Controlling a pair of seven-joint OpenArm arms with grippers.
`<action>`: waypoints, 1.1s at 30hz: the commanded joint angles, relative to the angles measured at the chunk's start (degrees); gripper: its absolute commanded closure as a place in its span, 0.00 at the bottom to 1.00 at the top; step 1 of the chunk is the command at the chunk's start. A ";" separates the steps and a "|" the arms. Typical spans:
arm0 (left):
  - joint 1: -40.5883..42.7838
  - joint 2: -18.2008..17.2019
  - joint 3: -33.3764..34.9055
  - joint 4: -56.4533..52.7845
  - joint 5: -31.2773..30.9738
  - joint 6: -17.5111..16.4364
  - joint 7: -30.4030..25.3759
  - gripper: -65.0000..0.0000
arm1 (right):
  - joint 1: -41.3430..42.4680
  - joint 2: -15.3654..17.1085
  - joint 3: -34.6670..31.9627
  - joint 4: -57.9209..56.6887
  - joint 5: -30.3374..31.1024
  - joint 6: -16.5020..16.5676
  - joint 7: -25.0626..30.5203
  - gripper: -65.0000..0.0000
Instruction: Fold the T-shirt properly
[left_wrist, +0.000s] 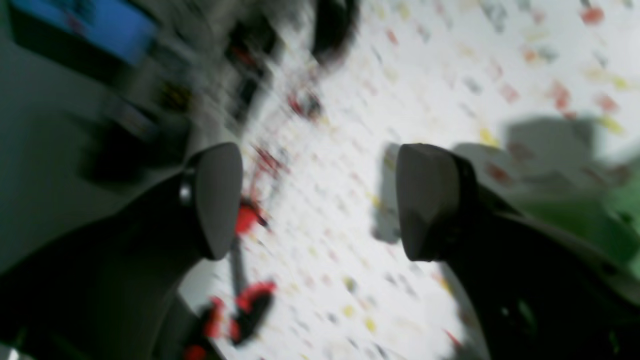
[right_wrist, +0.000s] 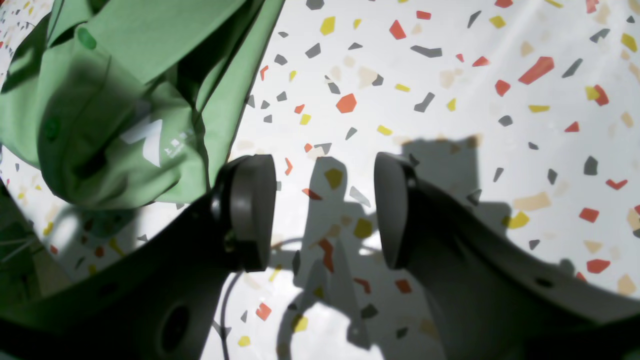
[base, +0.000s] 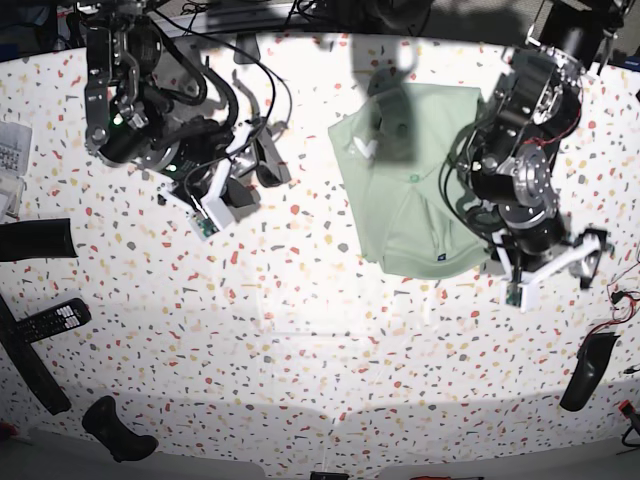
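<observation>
Both end effectors agape beside T-shirt (base: 420, 180).

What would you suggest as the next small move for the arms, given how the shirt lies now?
Probably move the left gripper back toward the T-shirt. Both grippers are open and empty, the left gripper off past the shirt's other side, and the shirt lies as a compact folded bundle on the table, likely needing another fold.

Soft cloth, speckled tabletop

My matt grey pads (right_wrist: 250, 210) are looking rubbery; the T-shirt (right_wrist: 125, 100) is lying as soft matt cloth on the smooth, speckled table (right_wrist: 450, 125).
</observation>
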 joint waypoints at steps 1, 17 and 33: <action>-0.28 -0.48 0.07 4.85 2.56 0.68 -1.55 0.32 | 0.66 0.35 0.24 1.25 0.90 0.34 1.14 0.54; 14.47 -0.13 1.05 18.18 -33.46 -15.54 -34.23 0.32 | 0.79 0.35 6.54 1.22 -1.92 0.34 2.64 0.54; 10.69 12.41 1.05 -25.33 -34.05 -14.29 -71.41 0.32 | 0.79 0.96 23.69 1.22 4.37 0.34 -0.59 0.54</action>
